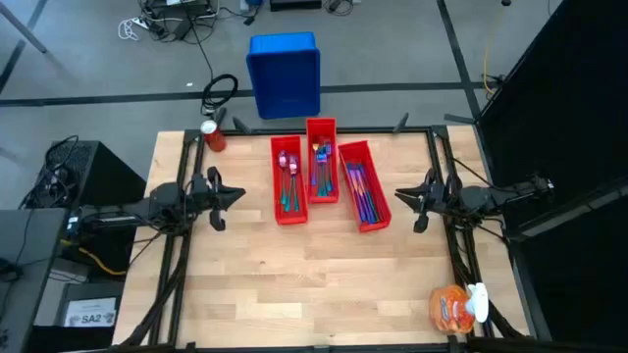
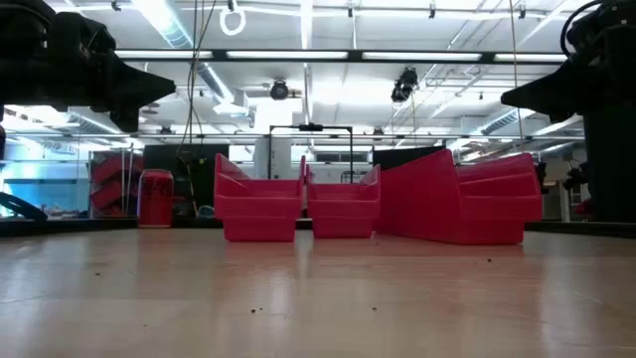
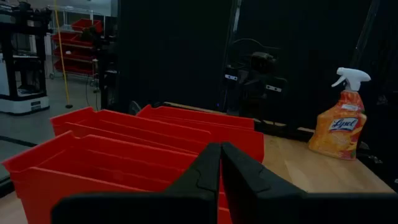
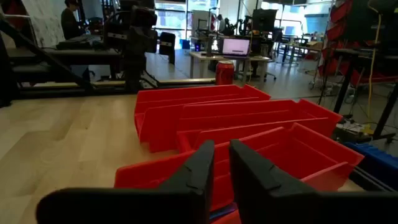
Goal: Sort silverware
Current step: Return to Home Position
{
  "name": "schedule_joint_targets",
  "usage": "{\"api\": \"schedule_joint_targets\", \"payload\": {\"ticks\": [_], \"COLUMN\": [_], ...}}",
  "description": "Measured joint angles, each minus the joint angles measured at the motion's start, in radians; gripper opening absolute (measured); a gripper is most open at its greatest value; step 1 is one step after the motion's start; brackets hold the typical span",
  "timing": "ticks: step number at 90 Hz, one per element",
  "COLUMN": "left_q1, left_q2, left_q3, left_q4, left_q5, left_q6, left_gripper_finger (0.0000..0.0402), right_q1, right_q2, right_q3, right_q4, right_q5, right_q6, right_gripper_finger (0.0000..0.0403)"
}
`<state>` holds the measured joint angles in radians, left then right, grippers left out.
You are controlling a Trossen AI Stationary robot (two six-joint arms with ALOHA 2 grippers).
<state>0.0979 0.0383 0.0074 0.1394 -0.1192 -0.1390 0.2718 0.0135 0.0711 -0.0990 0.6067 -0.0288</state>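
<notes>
High view: three red bins [image 1: 276, 186] are sitting side by side mid-table. The silverware [image 1: 321, 167] is lying shared among them in three clusters, too small to count piece by piece, and none is showing loose on the wood. The left gripper [image 1: 232, 196] is hovering well to the left of the middle bin [image 1: 321, 124] and the right gripper [image 1: 402, 196] well to its right, both empty. The sorting is looking finished. The arms are going home, and the next move is asking only that they settle clear of the bins. One red can [image 1: 213, 135] is standing behind and left of the middle bin, and one spray bottle [image 1: 458, 306] is standing well in front of it to the right.

Low view: the three bins' walls are hiding their contents.

Left wrist view: this gripper's fingers [image 3: 202, 177] are pressing together on nothing.

Right wrist view: this gripper's fingers [image 4: 200, 168] are standing a narrow slit apart, gripping nothing.
</notes>
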Motion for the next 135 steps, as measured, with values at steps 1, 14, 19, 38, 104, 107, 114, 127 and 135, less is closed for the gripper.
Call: {"api": "schedule_joint_targets", "payload": {"ticks": [1, 14, 19, 38, 104, 107, 114, 127, 135], "left_q1": [0.000, 0.000, 0.000, 0.000, 0.000, 0.000, 0.000, 0.000, 0.000], "left_q2": [0.000, 0.000, 0.000, 0.000, 0.000, 0.000, 0.000, 0.000, 0.000], "left_q3": [0.000, 0.000, 0.000, 0.000, 0.000, 0.000, 0.000, 0.000, 0.000], "left_q4": [0.000, 0.000, 0.000, 0.000, 0.000, 0.000, 0.000, 0.000, 0.000], "left_q5": [0.000, 0.000, 0.000, 0.000, 0.000, 0.000, 0.000, 0.000, 0.000], "left_q6": [0.000, 0.000, 0.000, 0.000, 0.000, 0.000, 0.000, 0.000, 0.000], "left_gripper_finger": [0.0000, 0.0000, 0.0000, 0.0000, 0.0000, 0.0000, 0.0000, 0.0000, 0.0000], "right_q1": [0.000, 0.000, 0.000, 0.000, 0.000, 0.000, 0.000, 0.000, 0.000], "right_q2": [0.000, 0.000, 0.000, 0.000, 0.000, 0.000, 0.000, 0.000, 0.000], "right_q3": [0.000, 0.000, 0.000, 0.000, 0.000, 0.000, 0.000, 0.000, 0.000], "right_q4": [0.000, 0.000, 0.000, 0.000, 0.000, 0.000, 0.000, 0.000, 0.000], "right_q5": [0.000, 0.000, 0.000, 0.000, 0.000, 0.000, 0.000, 0.000, 0.000], "right_q6": [0.000, 0.000, 0.000, 0.000, 0.000, 0.000, 0.000, 0.000, 0.000], "right_gripper_finger": [0.0033, 0.0035, 0.0036, 0.0032, 0.0027, 0.0026, 0.0024, 0.0029, 0.0032]}}
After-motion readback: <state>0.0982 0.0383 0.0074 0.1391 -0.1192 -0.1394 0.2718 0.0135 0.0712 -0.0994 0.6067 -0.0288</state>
